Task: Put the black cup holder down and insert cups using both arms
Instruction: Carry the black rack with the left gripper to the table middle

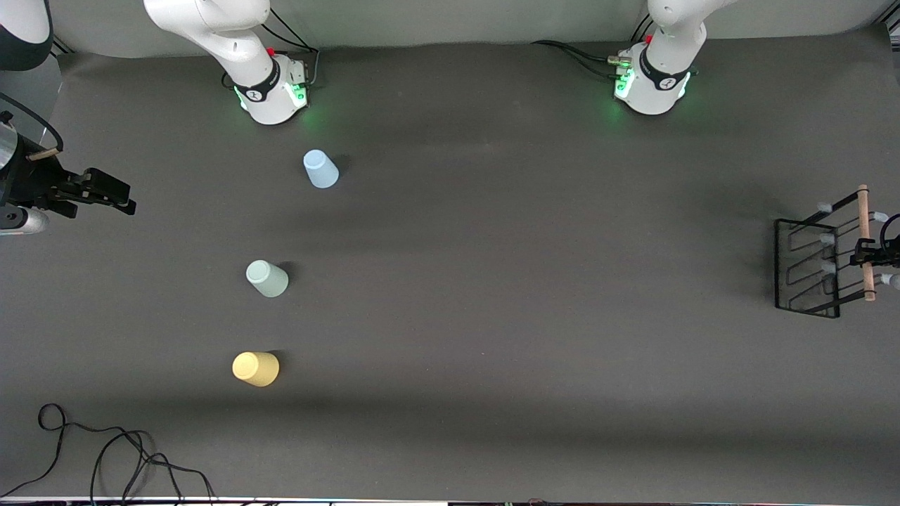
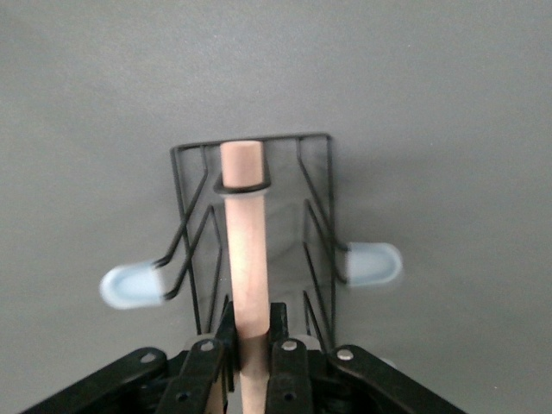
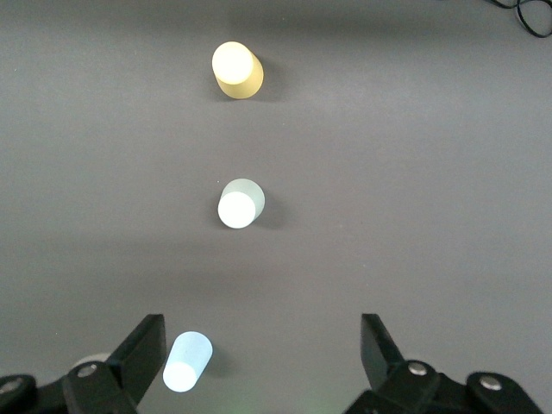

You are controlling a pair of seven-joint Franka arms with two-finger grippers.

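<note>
The black cup holder (image 1: 808,267) is at the left arm's end of the table, its wooden rod handle (image 1: 865,218) on top. My left gripper (image 1: 869,254) is shut on that rod (image 2: 245,233), one finger on each side, near its middle. Pale blue peg tips (image 2: 129,286) stick out on both sides. Three cups stand in a row toward the right arm's end: the light blue cup (image 1: 320,169) nearest the bases, the mint green cup (image 1: 267,278), and the yellow cup (image 1: 256,368) nearest the front camera. My right gripper (image 1: 112,195) hangs open and empty at the right arm's end of the table.
A loose black cable (image 1: 105,450) lies on the dark grey mat (image 1: 492,316) near the front camera at the right arm's end. The two arm bases (image 1: 271,91) stand along the table's back edge. The wide middle of the mat separates the cups from the holder.
</note>
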